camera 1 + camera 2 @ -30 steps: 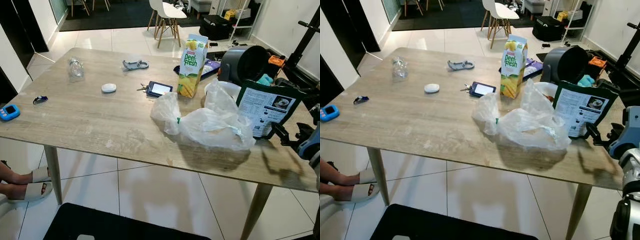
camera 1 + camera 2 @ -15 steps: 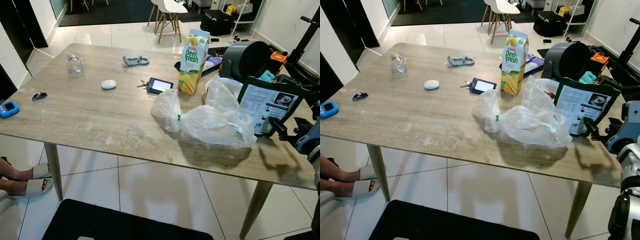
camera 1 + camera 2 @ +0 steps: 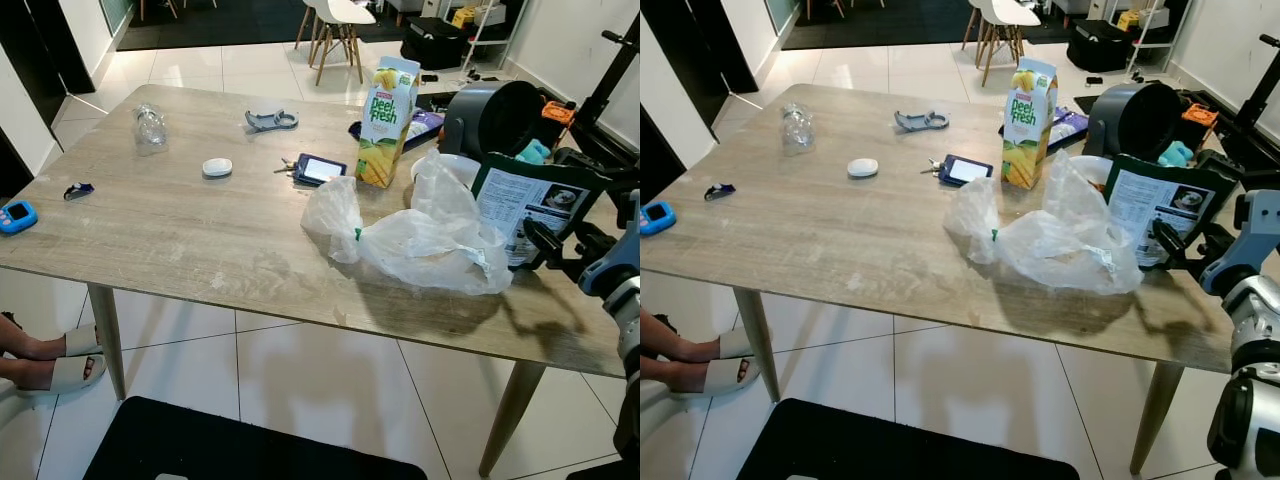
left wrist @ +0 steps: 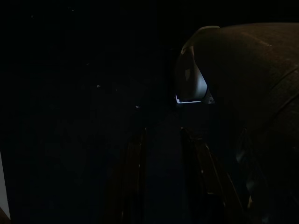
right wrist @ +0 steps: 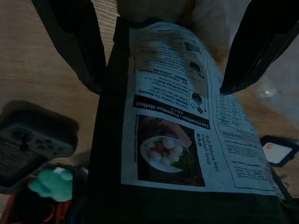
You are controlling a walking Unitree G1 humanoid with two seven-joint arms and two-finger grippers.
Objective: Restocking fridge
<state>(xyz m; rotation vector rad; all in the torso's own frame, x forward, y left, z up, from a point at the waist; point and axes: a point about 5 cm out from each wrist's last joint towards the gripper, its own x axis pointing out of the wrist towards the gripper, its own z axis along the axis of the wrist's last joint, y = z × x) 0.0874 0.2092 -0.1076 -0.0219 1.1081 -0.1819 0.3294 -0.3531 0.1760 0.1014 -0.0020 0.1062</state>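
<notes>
One dark green food pouch [image 3: 527,212] stands upright at the right end of the wooden surface [image 3: 180,240], its printed label facing the robot, and the right tool [image 3: 548,247] is right there in front of it. From the right wrist view the two black fingers [image 5: 74,42] are spread wide, one on each side of the pouch's upper part, released and not pressing on it. Just beside the pouch lies a crumpled clear plastic bag [image 3: 420,245], touching or nearly touching its lower edge. Behind the bag stands a tall juice carton [image 3: 385,122], upright, with a card holder and keys [image 3: 317,172] next to it. A dark grey appliance [image 3: 495,120] sits behind the pouch. Further out on the surface are a white round object [image 3: 217,167], a grey opener-like tool [image 3: 270,121], a clear bottle [image 3: 150,129] and a blue device [image 3: 17,216] at the far left edge. The left tool is in deep shade; cannot tell how its fingers stand. A person's sandalled feet [image 3: 55,362] rest on the tiled floor.
</notes>
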